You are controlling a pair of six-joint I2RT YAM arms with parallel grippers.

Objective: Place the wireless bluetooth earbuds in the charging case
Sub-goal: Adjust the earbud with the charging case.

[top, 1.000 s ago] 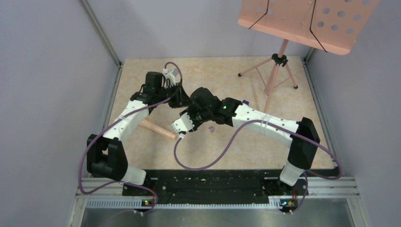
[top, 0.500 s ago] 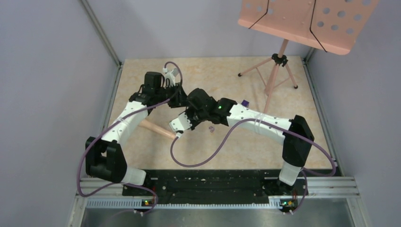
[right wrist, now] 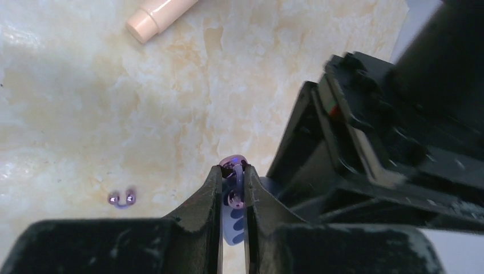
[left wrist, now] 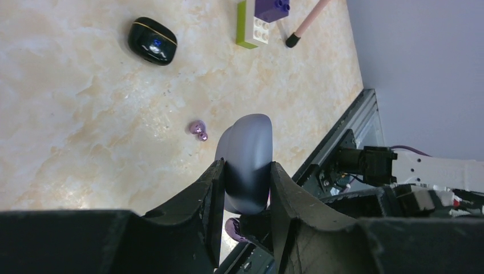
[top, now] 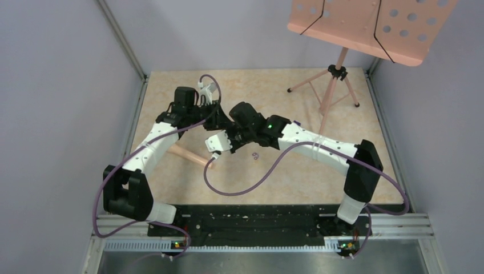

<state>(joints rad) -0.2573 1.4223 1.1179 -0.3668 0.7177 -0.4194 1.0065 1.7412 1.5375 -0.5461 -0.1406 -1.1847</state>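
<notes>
My left gripper (left wrist: 245, 168) is shut on the pale lavender-grey charging case (left wrist: 248, 148) and holds it above the table. My right gripper (right wrist: 233, 169) is shut on a pale purple ring-like earbud (right wrist: 234, 184), right up against the case. A pale part of the case with dark slots (right wrist: 233, 225) shows just under that bud. The left wrist view catches the same bud (left wrist: 233, 228) below the case. A second purple earbud (right wrist: 122, 198) lies loose on the table (top: 255, 155). From above, both grippers meet at mid-table (top: 225, 121).
A glossy black oval pod (left wrist: 152, 41) and a purple-and-green block (left wrist: 259, 17) lie farther off. A peach cylinder (top: 191, 157) rests near the left arm. A pink music stand (top: 334, 80) stands back right. Metal rails edge the table (top: 171, 97).
The right gripper has closed on the purple earbud. The right arm has barely moved, still close to the case in the left gripper. The left arm has stayed put.
</notes>
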